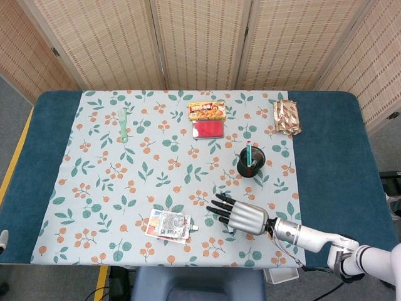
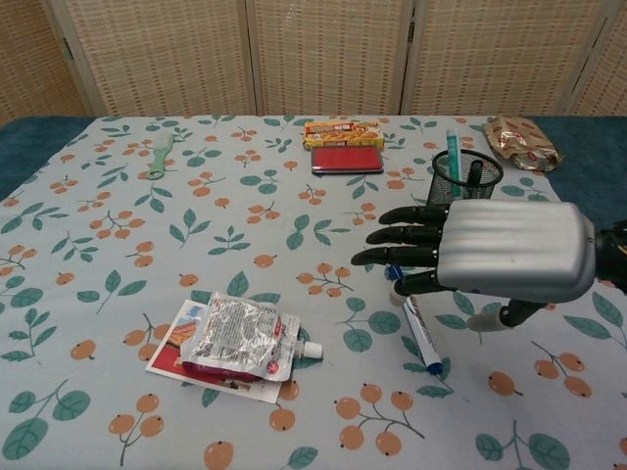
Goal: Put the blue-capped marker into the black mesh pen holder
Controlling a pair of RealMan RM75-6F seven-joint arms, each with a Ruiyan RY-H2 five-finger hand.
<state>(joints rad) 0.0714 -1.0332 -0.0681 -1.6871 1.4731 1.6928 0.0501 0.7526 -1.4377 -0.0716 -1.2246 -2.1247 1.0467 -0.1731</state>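
**Hand above marker, grasp not yet made**

Fingers of the right hand (image 2: 490, 259) are spread and extended toward the robot's left, palm down, holding nothing. We find it hovering over the blue-capped marker (image 2: 421, 338), which lies flat on the patterned cloth (image 2: 118, 245). In the chest view the hand covers the marker's capped end and the white barrel and its blue end show below it; whether any fingertip touches the marker we cannot tell. The left hand is barely visible, at the left edge of the head view.

The black mesh pen holder (image 1: 251, 162) stands upright, beyond the marker toward the back of the table, apart from the hand. It already holds a green pen (image 2: 453, 154) and what looks like a dark one.

Risks, in our judgement: the marker is round and may roll or skid if the fingers push it sideways instead of closing on it. On the way in, the marker could catch the mesh rim or strike the pens, tipping the holder.

Room to move is fair. A foil pouch (image 2: 240, 336) lies to the left of the marker, well apart. The near table edge is close behind the hand. A red pad (image 1: 208, 128) and snack box (image 1: 207, 111) sit further back, clear of the route.
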